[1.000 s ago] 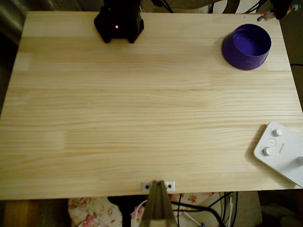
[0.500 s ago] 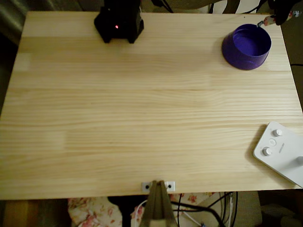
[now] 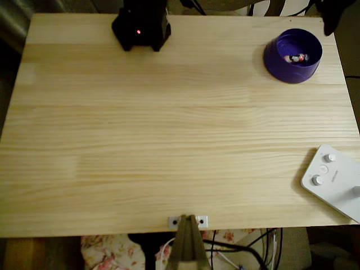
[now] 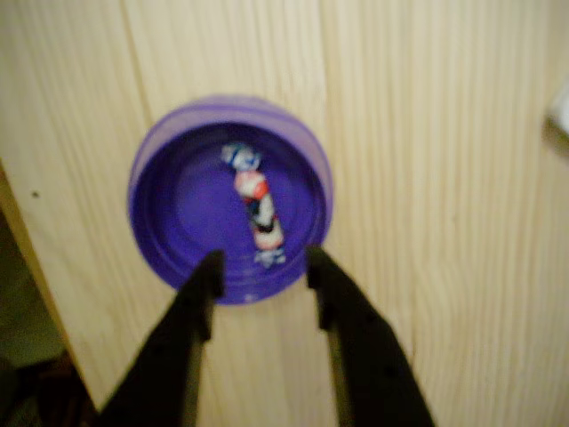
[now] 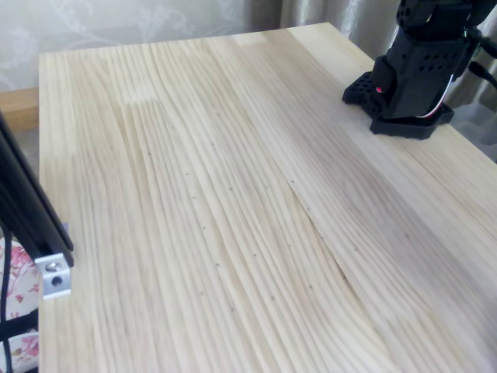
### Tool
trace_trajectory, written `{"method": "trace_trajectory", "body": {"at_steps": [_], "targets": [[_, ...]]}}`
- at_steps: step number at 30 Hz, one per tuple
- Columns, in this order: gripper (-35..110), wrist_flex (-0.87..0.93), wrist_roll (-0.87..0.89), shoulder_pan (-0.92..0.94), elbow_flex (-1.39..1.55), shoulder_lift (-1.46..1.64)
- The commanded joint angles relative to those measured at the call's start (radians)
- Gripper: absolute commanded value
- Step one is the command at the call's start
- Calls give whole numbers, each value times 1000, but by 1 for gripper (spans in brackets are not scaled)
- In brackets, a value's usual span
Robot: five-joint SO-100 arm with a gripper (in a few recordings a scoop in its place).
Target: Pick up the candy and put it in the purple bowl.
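We see a pale pine table (image 3: 169, 129) with long grain lines, and at its far edge in the overhead view sits the arm's black base (image 3: 141, 25) with a small red light. Near the table's far right corner in that view stands the purple bowl (image 3: 279, 62), upright. The candy (image 3: 296, 57) lies inside it on the flat bottom; in the wrist view it (image 4: 253, 206) stretches across the bowl's floor, one twisted end near the wall closest to the fingers. The gripper (image 4: 261, 269) hangs above the bowl (image 4: 169, 222) in the wrist view with its two dark fingers (image 4: 203, 294) spread apart and nothing between them, their tips over the bowl's near rim. At the table's right edge, towards the near corner in the overhead view, lies a white device (image 3: 334, 183) with round knobs, well apart from the bowl. A small metal bracket (image 3: 188, 221) sits at the middle of the near edge.
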Motion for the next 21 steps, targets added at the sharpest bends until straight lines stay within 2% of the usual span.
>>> {"method": "trace_trajectory", "body": {"at_steps": [1,7,9,10,21], "targets": [[15,12,9,-17,6,107],[15,20,-8,-2,-2,123],[1,25,-21,8,-3,135],[-1,28,-21,14,0,143],[-1,110,-153,166,100,287]]}}
